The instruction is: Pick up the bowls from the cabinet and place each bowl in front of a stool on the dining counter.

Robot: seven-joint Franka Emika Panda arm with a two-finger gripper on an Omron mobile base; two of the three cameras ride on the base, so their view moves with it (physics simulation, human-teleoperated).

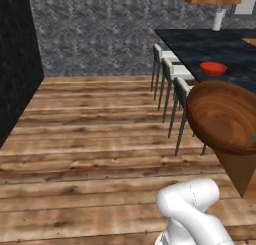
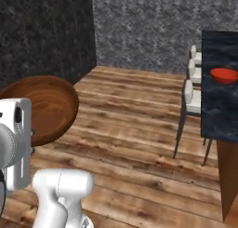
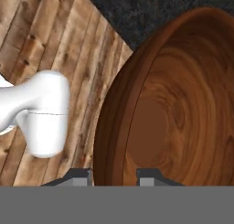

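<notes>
**While one bowl rests on the counter, the second is in carriage**

Item 1, red bowl (image 1: 213,68): set on the dining counter (image 1: 220,46), near its stool-side edge by the row of stools (image 1: 170,74); judged placed.

Item 2, wooden bowl (image 1: 223,116): off the counter, tilted, over the plank floor (image 1: 100,139); placement outstanding.

Gripper (image 3: 114,175): narrow, fingers clamped either side of the wooden bowl's rim.

Arm: folded close to the base, elbow raised, the bowl carried high beside it.

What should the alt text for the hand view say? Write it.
The gripper pinches the rim of a dark wooden bowl, one fingertip on each side of the wall. Beyond it lie plank floor and a speckled grey wall.
</notes>
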